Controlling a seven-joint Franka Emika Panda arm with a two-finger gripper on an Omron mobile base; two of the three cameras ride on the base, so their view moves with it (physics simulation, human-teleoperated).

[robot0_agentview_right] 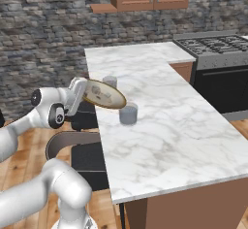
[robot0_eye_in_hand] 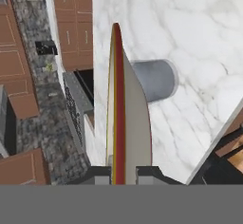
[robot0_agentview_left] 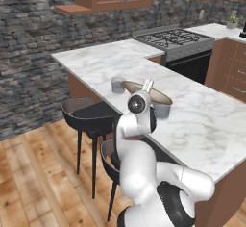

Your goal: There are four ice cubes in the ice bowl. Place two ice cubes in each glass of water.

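While the tool (robot0_eye_in_hand: 119,173) is clenching the ice bowl (robot0_agentview_right: 103,94) by its rim and holding it tilted above the marble bench (robot0_agentview_right: 164,121), between the two glasses (robot0_agentview_right: 128,113), I'm guessing the ice cubes (robot0_agentview_right: 99,93) could be sliding out past either glass.

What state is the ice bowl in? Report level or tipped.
Tipped: the ice bowl hangs lifted above the counter, clamped at its rim, slanting down toward the nearer glass.
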